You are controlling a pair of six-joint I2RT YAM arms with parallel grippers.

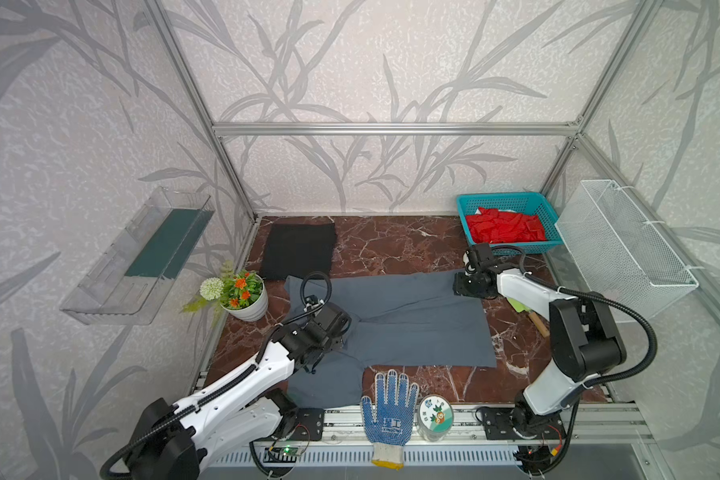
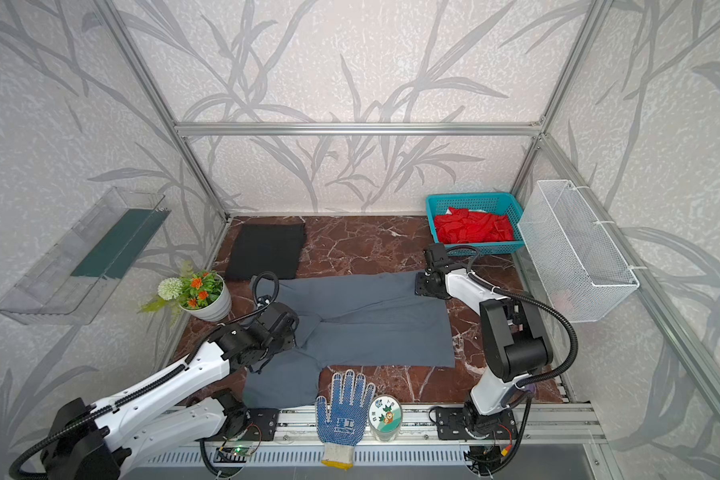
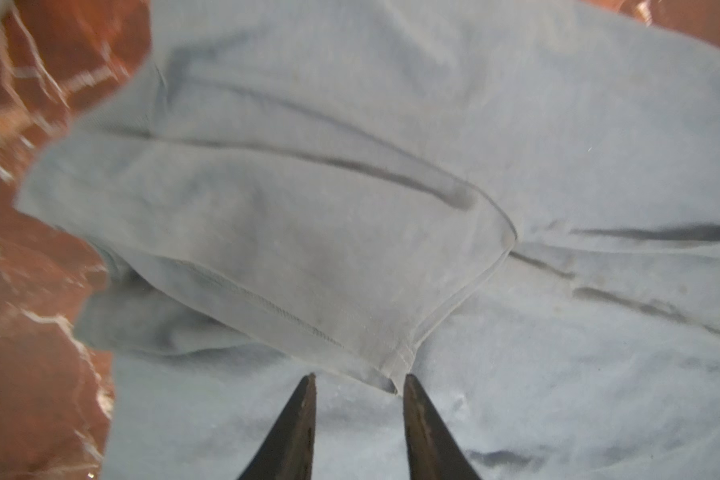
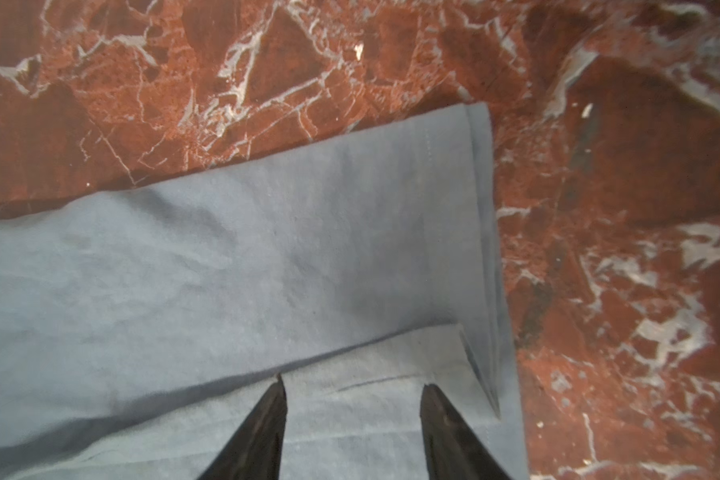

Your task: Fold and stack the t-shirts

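The table (image 1: 391,249) is red-brown stone with white lines, seen in both top views. A grey t-shirt (image 1: 412,316) lies spread over its middle, with one part folded over. A black t-shirt (image 1: 298,251) lies folded flat in the table's upper left corner, just beside the grey one. A flower pot (image 1: 248,307) stands at the left edge. A blue-green basket (image 1: 499,198) holding red cloth (image 1: 504,228) sits at the upper right. A dotted glove (image 1: 387,409) and a round jar (image 1: 435,415) are at the bottom edge.

Grey t-shirt (image 1: 412,320) lies flat across the middle of the marble tabletop (image 1: 391,245), half folded, one sleeve flipped over the body. Black t-shirt (image 1: 298,251) is already a neat folded rectangle, far left corner.
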